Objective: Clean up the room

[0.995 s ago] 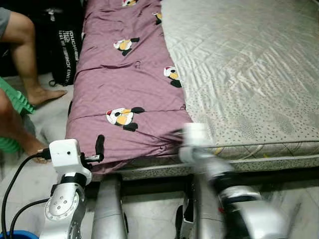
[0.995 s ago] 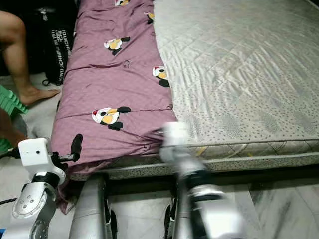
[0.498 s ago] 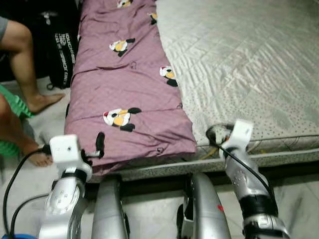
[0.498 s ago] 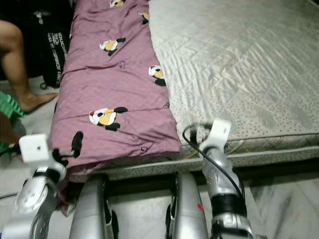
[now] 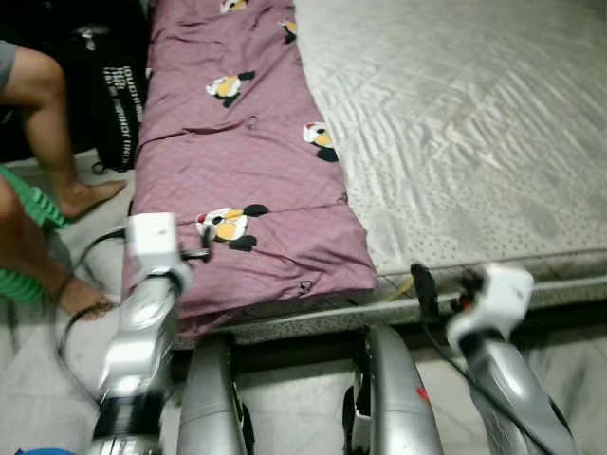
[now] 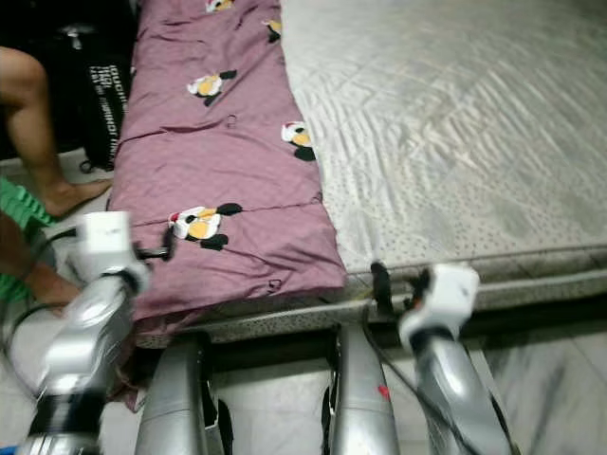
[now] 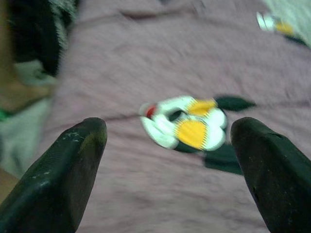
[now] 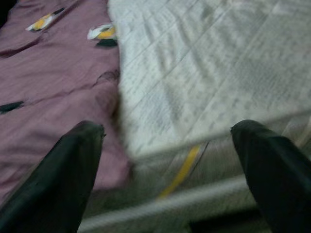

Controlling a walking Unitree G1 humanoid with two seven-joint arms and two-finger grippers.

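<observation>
A folded purple quilt (image 5: 248,180) printed with cartoon penguins lies along the left side of a bare grey quilted mattress (image 5: 455,123), its near end reaching the mattress's front edge and drooping a little over it. One penguin print (image 5: 228,225) sits close to that near end.

The left gripper (image 5: 201,248) is raised over the quilt's near left corner, just beside that penguin. In the left wrist view its two black fingers (image 7: 63,170) stand wide apart with the penguin print (image 7: 187,124) between them and purple cloth behind; nothing is held. The picture is blurred, but the fingertips do not touch the cloth.

The right gripper (image 5: 441,289) hovers at the mattress's front edge, just right of the quilt's near right corner. Its fingers (image 8: 68,170) are also spread and empty in the right wrist view, which looks across the mattress edge (image 8: 194,145) with the quilt (image 8: 53,97) off to one side and a yellow strip (image 8: 182,170) on the mattress side.

On the robot's left a person's bare legs (image 5: 52,123) and feet rest on the pale floor (image 5: 85,223), beside something green (image 5: 24,204). A black bag with white lettering (image 5: 119,90) leans against the bed near the quilt. The robot's silver legs (image 5: 213,398) show below the bed frame.
</observation>
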